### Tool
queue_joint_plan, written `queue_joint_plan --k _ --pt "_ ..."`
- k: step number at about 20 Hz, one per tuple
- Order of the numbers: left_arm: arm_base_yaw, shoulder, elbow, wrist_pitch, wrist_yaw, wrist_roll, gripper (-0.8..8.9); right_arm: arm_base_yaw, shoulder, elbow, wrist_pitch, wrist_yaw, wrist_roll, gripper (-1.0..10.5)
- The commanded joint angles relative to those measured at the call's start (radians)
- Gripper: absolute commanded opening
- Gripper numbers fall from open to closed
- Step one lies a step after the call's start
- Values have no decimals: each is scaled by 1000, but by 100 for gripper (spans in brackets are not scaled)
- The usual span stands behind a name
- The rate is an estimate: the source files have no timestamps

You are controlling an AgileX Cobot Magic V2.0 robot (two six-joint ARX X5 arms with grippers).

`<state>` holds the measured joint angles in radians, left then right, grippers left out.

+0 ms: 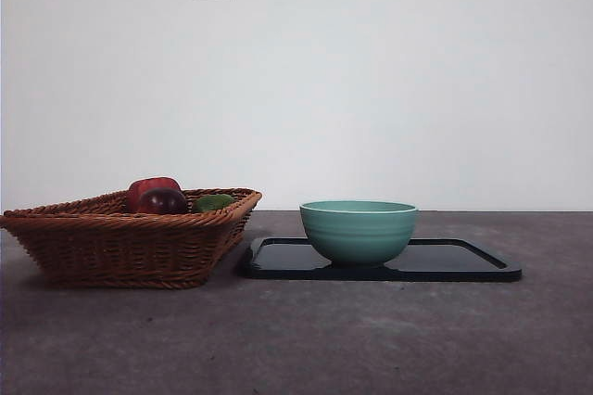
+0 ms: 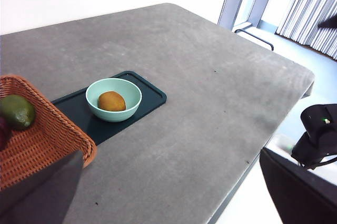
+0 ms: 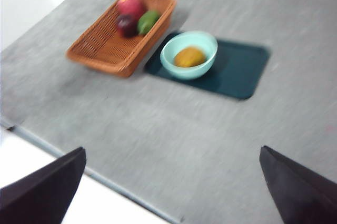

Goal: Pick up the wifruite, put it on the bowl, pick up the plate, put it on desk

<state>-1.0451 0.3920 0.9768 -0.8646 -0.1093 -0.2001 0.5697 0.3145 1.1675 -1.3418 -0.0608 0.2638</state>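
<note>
The orange-brown wifruite [image 2: 111, 101] [image 3: 189, 57] lies inside the mint-green bowl [image 1: 359, 228] [image 2: 131, 90] [image 3: 184, 70]; the bowl's wall hides it in the front view. The bowl stands on the plate [image 1: 463, 261] [image 2: 150, 95] [image 3: 242, 71], a flat dark rectangular tray resting on the grey desk [image 1: 371, 339] [image 2: 200, 129] [image 3: 158, 129]. My left gripper [image 2: 170, 152] hovers high over the desk's near side, open and holding nothing. My right gripper [image 3: 171, 149] is also high and well back from the plate, open and holding nothing. Neither gripper shows in the front view.
A brown wicker basket [image 1: 120, 237] [image 2: 47, 140] [image 3: 110, 45] stands right beside the plate, holding a red fruit [image 1: 148, 189], a dark purple fruit [image 1: 163, 200] and a green fruit [image 1: 214, 201] [image 2: 17, 111]. The desk edge [image 2: 263, 140] runs close beneath the left gripper.
</note>
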Motion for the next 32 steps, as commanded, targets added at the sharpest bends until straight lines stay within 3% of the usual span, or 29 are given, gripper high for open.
queue_joint_plan --k 1,9,17,26,32 --pt "-11 1 8 25 -2 5 594 8 -36 -25 -72 -17 25 599" --pt "-11 62 8 29 -3 -108 593 9 -38 -34 -72 -17 1 599" --pt "-10 385 47 159 -2 -240 593 9 -38 -34 -72 -15 -19 599" --pt "45 881 377 71 18 -253 593 9 -38 -34 -72 -10 -21 599" --pt "109 1215 716 -148 42 -129 593 9 -38 -34 -72 -10 -21 599"
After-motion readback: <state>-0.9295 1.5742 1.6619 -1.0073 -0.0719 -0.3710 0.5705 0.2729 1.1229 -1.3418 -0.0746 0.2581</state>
